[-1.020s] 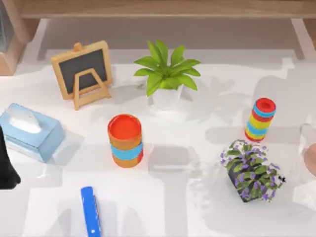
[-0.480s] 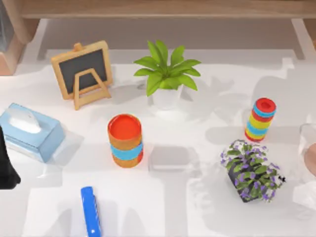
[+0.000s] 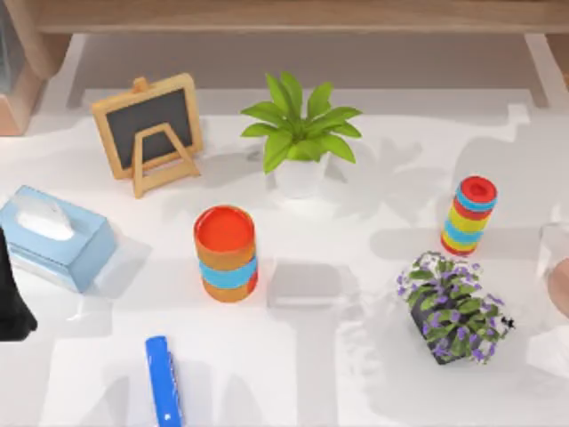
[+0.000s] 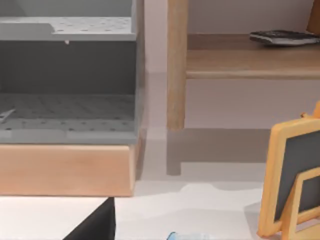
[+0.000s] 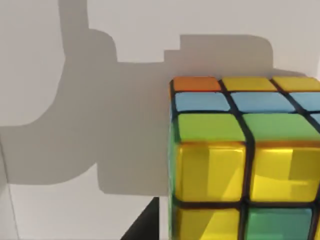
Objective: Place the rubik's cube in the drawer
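Beside rubik's cube (image 5: 245,160), bare white table (image 5: 75,60)

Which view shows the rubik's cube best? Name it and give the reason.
The right wrist view: the rubik's cube sits close to the camera on the white table, its orange, blue, green and yellow stickers plain to read. The top view takes in the tabletop clutter and the left wrist view faces the shelving, so neither helps with the cube.
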Motion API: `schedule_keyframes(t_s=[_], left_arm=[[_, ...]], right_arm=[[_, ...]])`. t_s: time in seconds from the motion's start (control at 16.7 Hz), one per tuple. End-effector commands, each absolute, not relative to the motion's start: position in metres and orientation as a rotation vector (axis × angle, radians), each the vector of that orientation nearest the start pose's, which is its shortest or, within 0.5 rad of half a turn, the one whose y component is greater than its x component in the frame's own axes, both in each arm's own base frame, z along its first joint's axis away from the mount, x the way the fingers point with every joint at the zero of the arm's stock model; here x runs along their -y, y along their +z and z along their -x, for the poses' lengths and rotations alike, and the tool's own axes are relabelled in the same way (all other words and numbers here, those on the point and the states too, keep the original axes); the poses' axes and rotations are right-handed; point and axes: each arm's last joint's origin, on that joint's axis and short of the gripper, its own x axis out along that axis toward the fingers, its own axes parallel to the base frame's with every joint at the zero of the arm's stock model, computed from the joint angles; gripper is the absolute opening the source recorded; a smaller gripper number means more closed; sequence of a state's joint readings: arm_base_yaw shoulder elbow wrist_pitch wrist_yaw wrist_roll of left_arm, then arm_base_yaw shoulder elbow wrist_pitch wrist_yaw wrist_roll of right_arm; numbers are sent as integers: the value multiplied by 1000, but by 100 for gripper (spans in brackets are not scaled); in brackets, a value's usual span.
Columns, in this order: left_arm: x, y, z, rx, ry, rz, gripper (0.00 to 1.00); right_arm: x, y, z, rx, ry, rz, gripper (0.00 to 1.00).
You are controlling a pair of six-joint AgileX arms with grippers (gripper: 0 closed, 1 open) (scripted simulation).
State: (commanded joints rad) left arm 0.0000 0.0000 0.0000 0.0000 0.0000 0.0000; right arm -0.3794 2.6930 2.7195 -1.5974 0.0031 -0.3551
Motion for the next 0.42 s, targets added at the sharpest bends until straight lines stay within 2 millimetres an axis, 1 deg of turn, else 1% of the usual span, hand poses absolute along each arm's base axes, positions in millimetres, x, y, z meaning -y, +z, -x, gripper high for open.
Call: schedule_keyframes(t_s=[0.06, 0.12, 0.42], left_arm=[[1, 160, -106, 0, 0, 0, 100], [1, 160, -106, 0, 0, 0, 100], [1, 160, -106, 0, 0, 0, 100]], right_arm=[[181, 182, -474, -1569, -3, -12, 98], [181, 182, -474, -1569, -3, -12, 100], [181, 182, -474, -1569, -3, -12, 100]])
